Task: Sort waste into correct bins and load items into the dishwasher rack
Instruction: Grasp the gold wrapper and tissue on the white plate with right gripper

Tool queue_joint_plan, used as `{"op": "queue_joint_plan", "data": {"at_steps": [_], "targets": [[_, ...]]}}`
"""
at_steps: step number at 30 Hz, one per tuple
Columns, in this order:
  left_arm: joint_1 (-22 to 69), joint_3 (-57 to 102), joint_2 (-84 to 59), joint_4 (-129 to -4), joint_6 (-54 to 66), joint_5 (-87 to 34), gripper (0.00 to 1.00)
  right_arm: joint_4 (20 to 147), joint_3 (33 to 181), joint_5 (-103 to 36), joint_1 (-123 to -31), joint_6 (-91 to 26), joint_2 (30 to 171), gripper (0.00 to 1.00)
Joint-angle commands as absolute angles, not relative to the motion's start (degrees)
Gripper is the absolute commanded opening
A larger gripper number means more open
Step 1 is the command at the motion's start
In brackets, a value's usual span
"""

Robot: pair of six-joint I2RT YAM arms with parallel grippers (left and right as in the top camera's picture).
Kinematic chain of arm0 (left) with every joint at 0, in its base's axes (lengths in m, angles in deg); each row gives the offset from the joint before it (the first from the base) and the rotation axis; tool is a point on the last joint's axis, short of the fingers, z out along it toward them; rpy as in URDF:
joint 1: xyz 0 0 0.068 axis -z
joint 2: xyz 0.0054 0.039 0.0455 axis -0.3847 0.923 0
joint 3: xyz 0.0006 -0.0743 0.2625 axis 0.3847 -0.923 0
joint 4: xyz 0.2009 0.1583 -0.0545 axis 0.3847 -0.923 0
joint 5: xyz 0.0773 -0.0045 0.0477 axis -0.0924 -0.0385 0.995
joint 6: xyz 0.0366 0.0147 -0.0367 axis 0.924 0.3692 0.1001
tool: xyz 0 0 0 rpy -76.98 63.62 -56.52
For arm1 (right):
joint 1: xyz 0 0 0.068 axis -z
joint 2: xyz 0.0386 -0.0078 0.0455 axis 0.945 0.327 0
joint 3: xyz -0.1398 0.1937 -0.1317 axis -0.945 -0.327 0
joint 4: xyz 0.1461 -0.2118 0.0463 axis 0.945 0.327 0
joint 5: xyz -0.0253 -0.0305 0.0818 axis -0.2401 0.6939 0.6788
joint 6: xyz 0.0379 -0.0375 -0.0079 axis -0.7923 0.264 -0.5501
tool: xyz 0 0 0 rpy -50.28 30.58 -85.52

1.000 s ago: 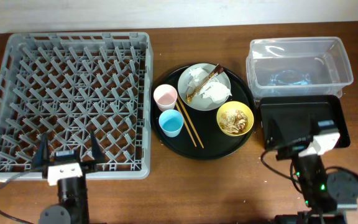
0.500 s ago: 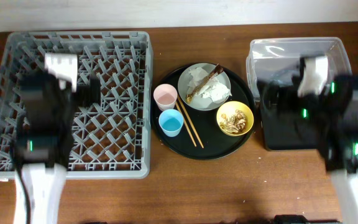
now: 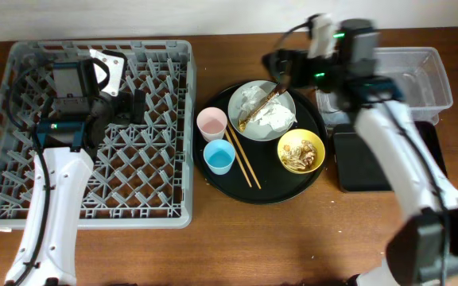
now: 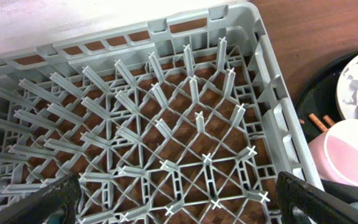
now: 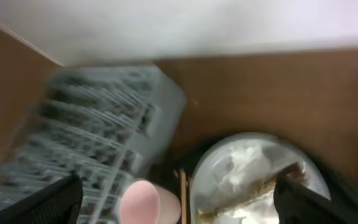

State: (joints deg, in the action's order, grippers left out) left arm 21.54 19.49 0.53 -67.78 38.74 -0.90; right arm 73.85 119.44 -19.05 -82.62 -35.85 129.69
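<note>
The grey dishwasher rack [image 3: 22,63] fills the left side. My left gripper [image 3: 133,105] hovers open and empty over its right part; the left wrist view shows its pegs [image 4: 166,124] between my fingers [image 4: 179,208]. The grey plate [image 3: 249,87] carries crumpled white paper [image 3: 275,119] and a gold-brown wrapper [image 3: 259,103]. Beside it lie the yellow bowl [image 3: 300,151] with brownish scraps, the pink cup [image 3: 211,123], the blue cup [image 3: 219,156] and the chopsticks [image 3: 241,159]. My right gripper [image 3: 281,67] is open above the plate's far edge [image 5: 253,168].
All the dishes sit on a large round black tray [image 3: 261,191]. The clear tub [image 3: 420,79] stands at the far right, with the shallow black tray [image 3: 364,167] in front of it. My right arm crosses above both bins.
Both arms have moved in from the table's front edge and swung far forward. The left one is now over the rack, the right one over the plate's far side.
</note>
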Motion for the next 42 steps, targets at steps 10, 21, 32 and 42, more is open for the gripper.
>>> {"op": "queue_joint_plan", "data": {"at_steps": [10, 21, 32, 42], "targets": [[21.76, 21.02, 0.84, -68.13, 39.46, -1.95, 0.99, 114.62, 163.78, -47.77, -92.28, -50.85, 162.59, 0.99], [21.76, 21.02, 0.86, -70.44, 39.46, -1.97, 0.99, 114.77, 162.95, -51.83, -92.17, -52.99, 169.95, 0.98], [21.76, 21.02, 0.86, -70.44, 39.46, -1.97, 0.99, 110.92, 153.71, -50.96, -92.17, -53.38, 170.46, 0.86], [21.76, 21.02, 0.86, -70.44, 39.46, -1.95, 0.99, 108.08, 151.19, -50.91, -92.17, -53.12, 170.50, 0.04]]}}
